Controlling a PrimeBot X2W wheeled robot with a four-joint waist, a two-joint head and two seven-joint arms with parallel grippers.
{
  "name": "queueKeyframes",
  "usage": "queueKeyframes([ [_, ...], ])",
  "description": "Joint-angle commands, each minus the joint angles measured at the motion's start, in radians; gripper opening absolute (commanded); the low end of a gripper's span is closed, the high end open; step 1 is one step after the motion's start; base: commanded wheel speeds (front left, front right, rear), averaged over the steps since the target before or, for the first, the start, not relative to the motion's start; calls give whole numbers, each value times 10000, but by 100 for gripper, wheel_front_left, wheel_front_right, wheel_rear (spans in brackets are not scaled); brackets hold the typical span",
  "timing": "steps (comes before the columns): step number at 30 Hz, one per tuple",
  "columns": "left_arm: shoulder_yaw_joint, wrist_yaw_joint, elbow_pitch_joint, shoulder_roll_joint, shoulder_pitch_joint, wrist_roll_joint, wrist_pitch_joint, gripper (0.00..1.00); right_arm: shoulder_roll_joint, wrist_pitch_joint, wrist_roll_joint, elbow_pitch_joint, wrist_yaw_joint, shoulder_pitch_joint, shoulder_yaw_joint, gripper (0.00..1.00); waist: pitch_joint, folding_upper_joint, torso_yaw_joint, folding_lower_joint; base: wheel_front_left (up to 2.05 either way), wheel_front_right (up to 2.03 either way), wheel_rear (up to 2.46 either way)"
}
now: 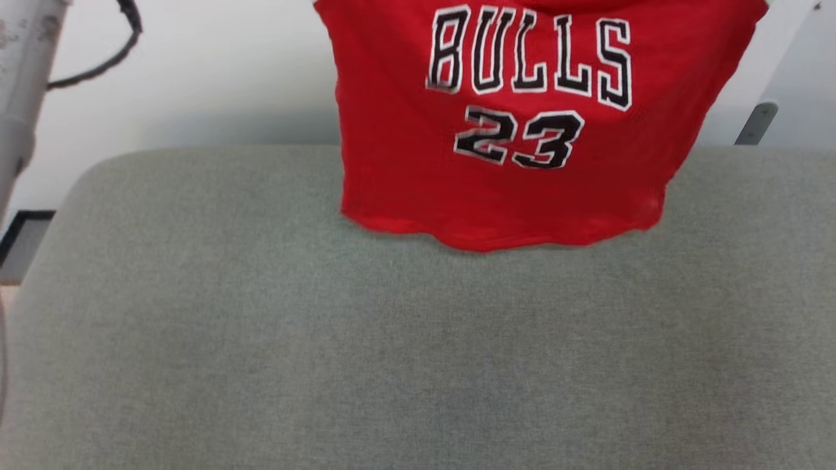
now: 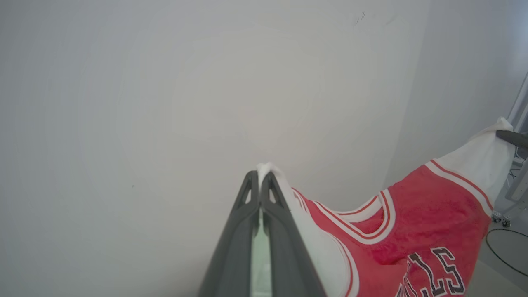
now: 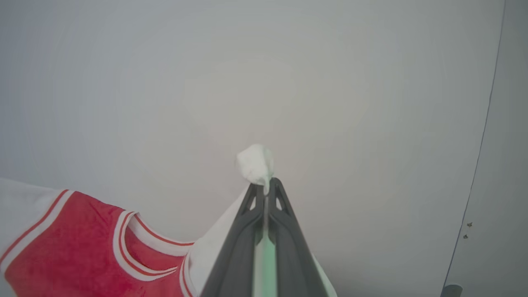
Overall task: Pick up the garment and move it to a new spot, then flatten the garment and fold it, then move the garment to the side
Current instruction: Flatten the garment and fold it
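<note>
There is one garment (image 1: 516, 183) here, a red jersey with "BULLS" and the number 23 in black, white-edged letters. It hangs spread out in the air over the far edge of the desk (image 1: 326, 359), printed side facing the near edge. Its hem sits low over the desk's far part, right of the middle. I cannot tell whether the hem touches the grey cover.

Two hands hold it, one at each white sleeve. The left hand (image 2: 260, 175) has its two dark fingers pressed together on the tip of one sleeve, with a little white cloth poking out past them. The red body falls away from that grip toward the desk, its striped neckline sagging between the sleeves. The right hand (image 3: 266, 185) is clamped the same way on the other sleeve, and a small wad of white cloth bulges above its fingertips.

The desk is the one work surface. It is broad, has rounded far corners and is covered in plain grey woven cloth.

Behind the desk's far edge stands a pale, plain wall (image 1: 228, 78). Above the desk's far left corner a pale tube (image 1: 19, 78) comes down, and a dark cable (image 1: 111, 59) loops out from it. Past the far right corner a grey metal bracket (image 1: 757, 121) leans against the wall. Beside the desk's left edge sits a dark-framed panel (image 1: 19, 235), too cut off to identify.
</note>
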Motion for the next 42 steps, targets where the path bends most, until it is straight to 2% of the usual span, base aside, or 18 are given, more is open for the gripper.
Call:
queueKeyframes([
  [1, 31, 25, -34, 58, -157, 59, -77, 0, -90, -134, -81, -48, 3, -160, 55, 0, 372, -1, 74, 0, 0, 0, 0],
  [6, -69, 72, 22, 34, -375, 322, -404, 0, -195, -738, -481, 148, 3, -516, 159, 0, 1387, -1, 141, 0, 0, 0, 0],
  [11, -146, 115, 362, -261, -815, 719, -1265, 0, -220, -2039, -1482, 738, 3, -1260, 489, 0, 2685, -1, 240, 0, 0, 0, 0],
  [15, -228, 170, 827, -545, -1507, 1300, -2419, 0, -101, -3603, -2296, 1334, 3, -1993, 766, 0, 3568, -1, 325, 0, 0, 0, 0],
  [19, -156, 251, 1195, -852, -2505, 1807, -3864, 0, -217, -5646, -3346, 1774, 3, -3000, 793, 0, 4339, -1, 517, 0, 0, 0, 0],
  [21, -21, 222, 1274, -954, -2978, 1885, -4640, 0, -283, -6121, -3936, 1793, 3, -3502, 787, 0, 4712, -1, 613, 0, 0, 0, 0],
  [25, 223, 85, 1161, -1061, -3693, 1875, -5606, 0, -584, -6299, -5146, 1054, 2, -4312, 798, 0, 5591, -1, 860, 0, 0, 0, 0],
  [30, 551, 19, 548, -877, -3042, 1643, -6006, 0, -929, -6282, -5754, 242, 2, -3693, 1213, 0, 6387, -1, 1165, 0, 0, 0, 0],
  [36, 1129, 6, -472, -683, -1147, 1586, -6036, 0, -1195, -6288, -5210, 35, 0, -2240, 1601, 0, 6413, -1, 1396, 0, 0, 0, 0],
  [38, 1110, 6, -548, -664, -836, 1676, -6036, 0, -1245, -6288, -5110, -15, 0, -2004, 1725, 0, 6347, -1, 1426, 0, 0, 0, 0],
  [42, 871, 2, -831, -767, 315, 1662, -6038, 0, -1419, -6289, -4188, -63, -2, -1082, 2088, 0, 5915, -1, 1537, 0, 0, 0, 0],
])
